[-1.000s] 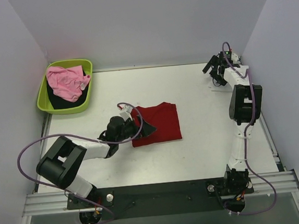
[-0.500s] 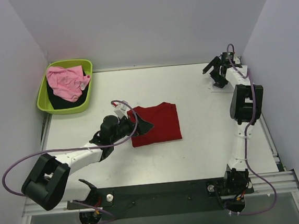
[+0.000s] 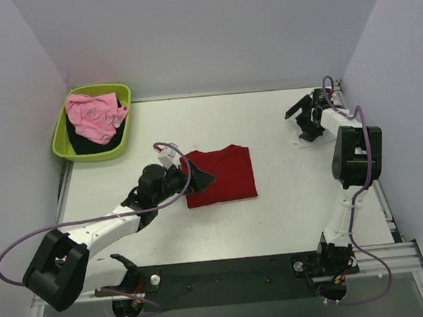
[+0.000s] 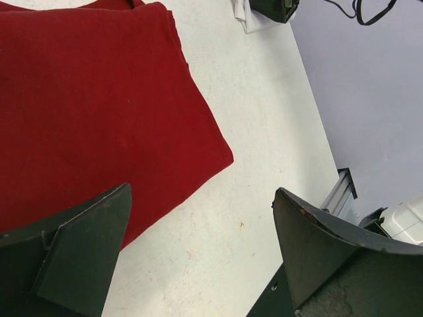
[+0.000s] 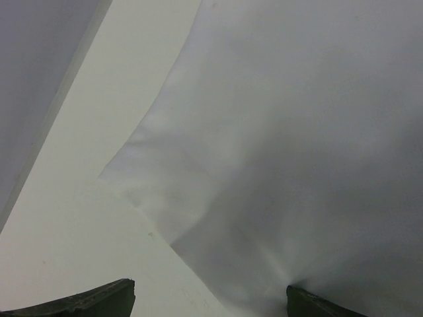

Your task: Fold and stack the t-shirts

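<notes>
Red t-shirt [image 4: 99, 99] beneath left gripper [image 4: 201, 197] (jaws spread wide)

Light is bright and even, from above; shadows on the worktop [image 3: 289, 196] are soft. Just before my right claw [image 5: 208, 290] the white t-shirt [image 5: 297, 132] is blurred and pale. Before my left claw [image 4: 201, 191] the picture is sharp.

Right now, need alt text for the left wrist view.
A folded red shirt lies flat on the white table, filling the upper left. The open left pincer frames the bottom edge, one side above the shirt, the other above bare table. A bit of white shirt shows at the top edge.
</notes>
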### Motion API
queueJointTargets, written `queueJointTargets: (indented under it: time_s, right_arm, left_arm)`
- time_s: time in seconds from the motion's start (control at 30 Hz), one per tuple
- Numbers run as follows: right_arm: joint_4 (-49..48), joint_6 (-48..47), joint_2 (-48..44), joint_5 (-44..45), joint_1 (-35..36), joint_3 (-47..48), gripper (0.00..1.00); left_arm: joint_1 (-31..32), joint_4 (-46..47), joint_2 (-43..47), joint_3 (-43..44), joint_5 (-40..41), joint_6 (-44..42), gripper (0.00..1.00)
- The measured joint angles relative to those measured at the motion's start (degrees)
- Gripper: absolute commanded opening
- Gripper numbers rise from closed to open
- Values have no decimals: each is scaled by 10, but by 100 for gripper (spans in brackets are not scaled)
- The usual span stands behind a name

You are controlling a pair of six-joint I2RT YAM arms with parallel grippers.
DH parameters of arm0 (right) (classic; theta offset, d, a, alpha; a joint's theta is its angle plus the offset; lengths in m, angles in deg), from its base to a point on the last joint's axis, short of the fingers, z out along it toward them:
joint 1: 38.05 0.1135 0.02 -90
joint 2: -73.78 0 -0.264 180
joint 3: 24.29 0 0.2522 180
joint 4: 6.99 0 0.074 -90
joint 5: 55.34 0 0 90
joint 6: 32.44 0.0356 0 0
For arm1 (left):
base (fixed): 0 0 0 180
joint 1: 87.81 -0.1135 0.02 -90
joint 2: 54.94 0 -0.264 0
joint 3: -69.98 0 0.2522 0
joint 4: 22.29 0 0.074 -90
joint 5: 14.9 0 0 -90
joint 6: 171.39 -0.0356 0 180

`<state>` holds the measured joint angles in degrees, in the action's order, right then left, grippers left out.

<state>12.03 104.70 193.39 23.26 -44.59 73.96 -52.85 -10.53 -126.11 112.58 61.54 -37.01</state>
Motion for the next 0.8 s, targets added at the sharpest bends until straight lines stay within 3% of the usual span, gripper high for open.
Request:
queueJointTargets:
  time_s: [0.33, 0.8]
  right_arm:
    - [-56, 26, -61, 19, 33, -101, 100]
    - [-40, 45, -90, 64, 96, -128, 100]
  left_arm:
    - [14, -27, 45, -9, 12, 2, 98]
    - [31, -107, 143, -24, 36, 2, 98]
